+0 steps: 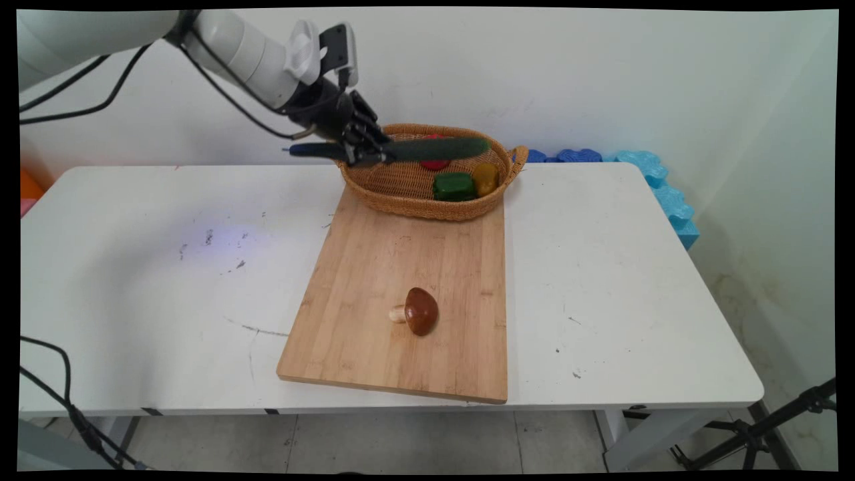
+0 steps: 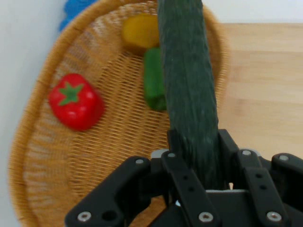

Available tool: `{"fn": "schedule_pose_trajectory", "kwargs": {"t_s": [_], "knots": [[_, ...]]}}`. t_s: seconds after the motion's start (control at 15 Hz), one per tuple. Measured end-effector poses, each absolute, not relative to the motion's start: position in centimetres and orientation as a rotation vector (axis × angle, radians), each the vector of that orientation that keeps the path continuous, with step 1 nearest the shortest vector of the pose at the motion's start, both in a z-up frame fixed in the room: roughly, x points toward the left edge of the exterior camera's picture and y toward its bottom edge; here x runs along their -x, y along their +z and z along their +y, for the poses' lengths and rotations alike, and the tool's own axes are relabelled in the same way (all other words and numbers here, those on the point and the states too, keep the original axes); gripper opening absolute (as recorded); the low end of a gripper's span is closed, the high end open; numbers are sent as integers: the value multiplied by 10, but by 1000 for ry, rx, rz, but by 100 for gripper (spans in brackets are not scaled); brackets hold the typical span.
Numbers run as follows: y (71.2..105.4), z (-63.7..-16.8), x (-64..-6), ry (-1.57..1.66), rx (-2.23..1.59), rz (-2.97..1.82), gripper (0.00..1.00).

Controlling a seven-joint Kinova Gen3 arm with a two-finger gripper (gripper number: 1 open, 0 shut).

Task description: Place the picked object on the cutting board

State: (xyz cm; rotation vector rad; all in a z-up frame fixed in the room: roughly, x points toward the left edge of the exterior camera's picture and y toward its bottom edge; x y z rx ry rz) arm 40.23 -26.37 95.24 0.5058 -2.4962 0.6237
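One gripper, one cucumber, one basket, three small vegetables in it, one cutting board and one mushroom: that is the count on the white table.

The gripper sits in the upper middle of the main view, at the basket's left rim, its fingers closed onto the dark green cucumber near one end. The cucumber lies nearly level and reaches rightward across the basket's opening, raised above the wicker floor. A shorter dark stub juts out to the left of the gripper; it is probably the cucumber's other end, though it reads bluish here.

Inside the basket are a red tomato, a green pepper and a yellow pepper. In the main view the cucumber crosses in front of the tomato and hides most of it. The basket stands on the far end of the wooden board, in the upper centre of the frame. The brown-capped mushroom lies on its side lower down the board, well apart from the basket.

Blue foam pieces line the wall at the upper right.

The hand view shows the tomato whole, at the left of the frame, with its green star top. The green and yellow peppers are partly behind the cucumber there. The mushroom appears in the main view only.
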Motion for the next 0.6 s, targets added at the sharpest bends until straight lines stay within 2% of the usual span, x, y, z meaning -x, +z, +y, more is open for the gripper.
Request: {"fn": "schedule_pose_trajectory", "kwargs": {"t_s": [0.6], "knots": [[933,-192,-395,400,-508,-2517,0]]}}
